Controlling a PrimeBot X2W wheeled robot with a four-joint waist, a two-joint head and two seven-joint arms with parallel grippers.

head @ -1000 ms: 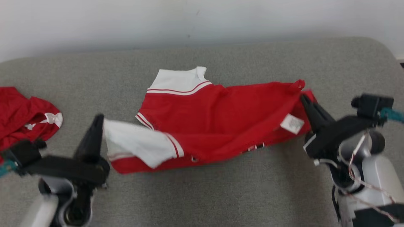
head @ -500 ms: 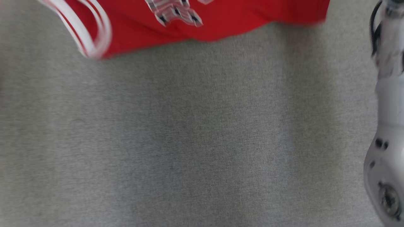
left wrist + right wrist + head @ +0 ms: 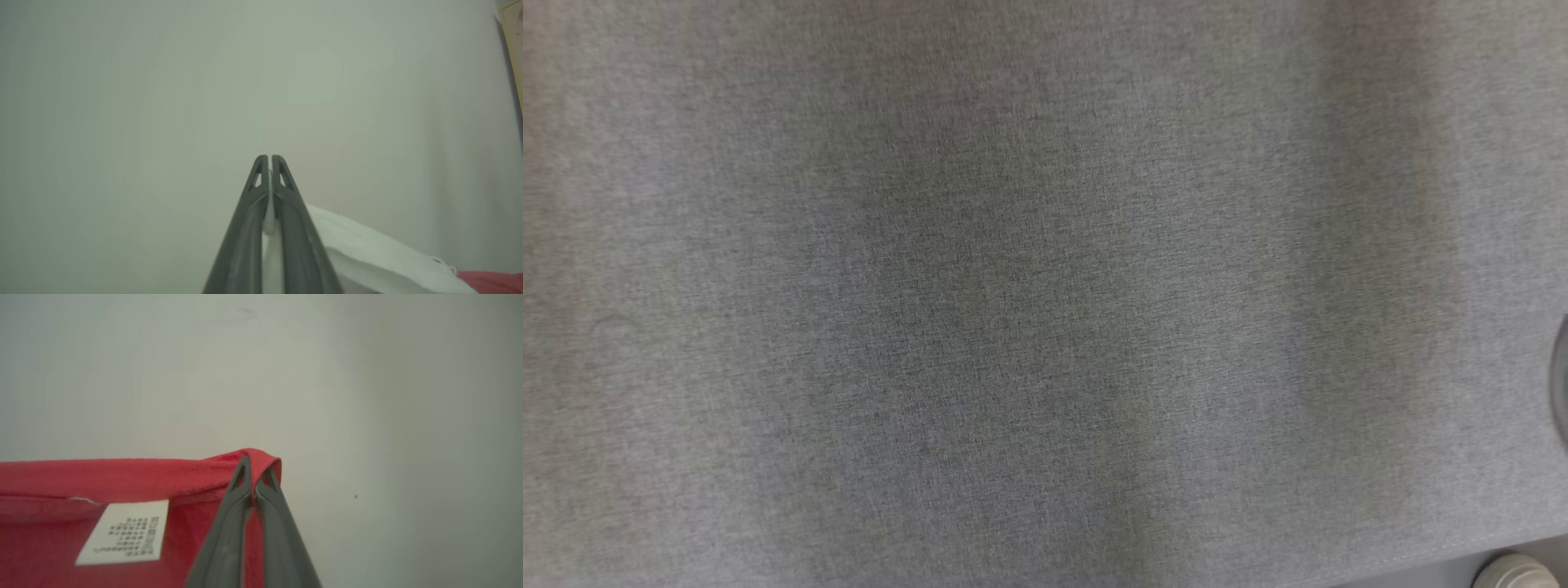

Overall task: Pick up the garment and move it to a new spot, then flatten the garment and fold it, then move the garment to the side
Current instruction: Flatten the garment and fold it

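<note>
The garment [image 3: 102, 477] hangs between my two pincers, clear of the grey woven surface [image 3: 1013, 286] that my head view looks down on, with a plain pale wall [image 3: 122, 102] behind it in both wrist views. My left pincer [image 3: 269, 159] is clenched on the white portion [image 3: 367, 253]: a thin sliver of white cloth runs between the two dark fingers almost to their tips, and the rest drapes off to one side towards a patch of red. My right pincer [image 3: 255, 477] is clenched on a red corner of the hem, where the cloth folds over the fingertips in a small rounded cap; a white care label [image 3: 122, 533] with fine print sits on the inner face just beside that grip. The fabric reads as a thin, matte knit, light and fully limp, so I expect no stiffness to help hold a shape. It should sag between the grips unless I keep them apart, and it should cling slightly to the textured grey weave rather than slide. Hems and corners are the correct hold points, since doubled cloth there is less likely to slip. The long tapered fingers hold little material, so a sharp tug could pull a corner free.
</note>
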